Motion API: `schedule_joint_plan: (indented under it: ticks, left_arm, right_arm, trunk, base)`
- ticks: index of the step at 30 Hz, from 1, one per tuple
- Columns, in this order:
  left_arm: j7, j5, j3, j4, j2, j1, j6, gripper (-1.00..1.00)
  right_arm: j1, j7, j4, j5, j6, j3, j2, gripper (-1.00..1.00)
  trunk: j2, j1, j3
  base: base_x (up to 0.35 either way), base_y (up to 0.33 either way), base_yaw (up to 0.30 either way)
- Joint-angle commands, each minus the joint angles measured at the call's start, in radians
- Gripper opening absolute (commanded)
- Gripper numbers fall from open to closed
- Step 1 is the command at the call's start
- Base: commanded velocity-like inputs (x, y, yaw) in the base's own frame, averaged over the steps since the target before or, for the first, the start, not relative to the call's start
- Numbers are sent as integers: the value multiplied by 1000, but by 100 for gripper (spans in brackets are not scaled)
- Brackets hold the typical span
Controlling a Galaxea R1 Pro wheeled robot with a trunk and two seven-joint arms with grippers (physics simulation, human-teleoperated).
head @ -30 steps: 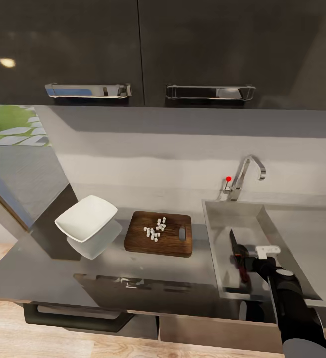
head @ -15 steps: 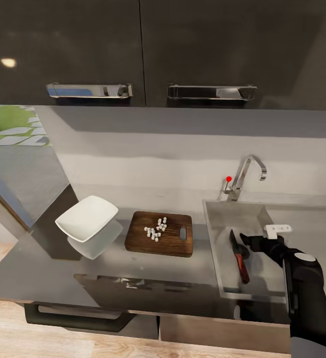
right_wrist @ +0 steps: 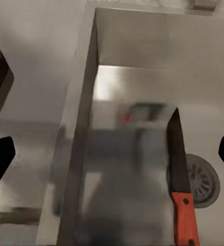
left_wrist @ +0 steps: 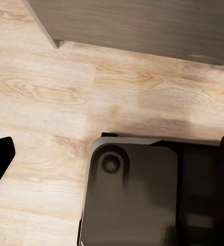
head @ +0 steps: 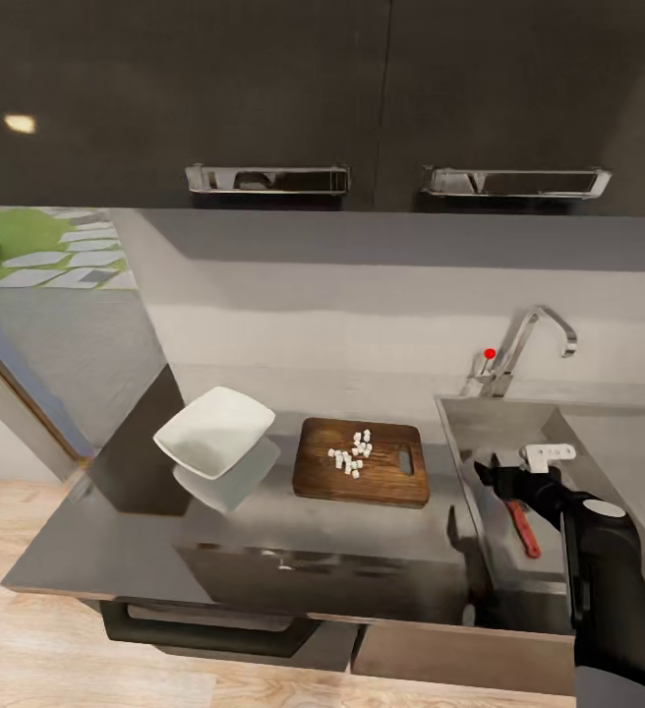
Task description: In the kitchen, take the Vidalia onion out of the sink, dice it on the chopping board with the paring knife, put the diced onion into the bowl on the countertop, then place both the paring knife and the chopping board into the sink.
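So the slim paring knife with the dark blade and red handle [right_wrist: 179, 182] is lying flat in the pale grey steel sink [head: 480, 433], right by the round drain [right_wrist: 203, 180] — I'd call that part done. My right gripper [head: 488, 470] hovers over the basin with its fingers spread wide, holding nothing. Can't tell what the left one is doing; its camera's just looking at the wood floor. What's left, I reckon: the little white onion cubes [head: 352, 453] are sitting on the dark brown wooden chopping board [head: 363, 461], not in the squarish white bowl [head: 214, 432] just beside it on the glossy dark grey countertop [head: 116, 551] — then the board goes in the sink.
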Motion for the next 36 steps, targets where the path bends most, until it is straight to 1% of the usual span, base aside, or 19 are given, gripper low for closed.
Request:
schedule_joint_plan:
  ticks: [1,11,20,27,36]
  left_arm:
    - [2,-1,1,-1,0,0,-2,100]
    - [2,-1,0,0,0,0,-2,100]
    - [2,-1,0,1,0,0,-2,100]
    - [2,-1,0,1,0,0,-2,100]
    - [2,-1,0,1,0,0,-2,100]
  right_arm:
    - [-1,10,-2,10,2,-2,1,100]
    - [-1,11,0,11,2,-1,2,100]
    - [-1,12,0,10,2,-3,1,100]
    - [-1,12,0,11,2,-2,1,100]
    - [-1,12,1,11,2,-1,2,100]
  trunk:
    - [-2,1,-2]
    - [-2,1,-2]
    - [-2,1,-2]
    - [-2,1,-2]
    - [-2,1,-4]
  base:
    - [0,303,0]
    - [74,273,0]
    - [25,34,0]
    - [102,115,0]
    - [12,14,0]
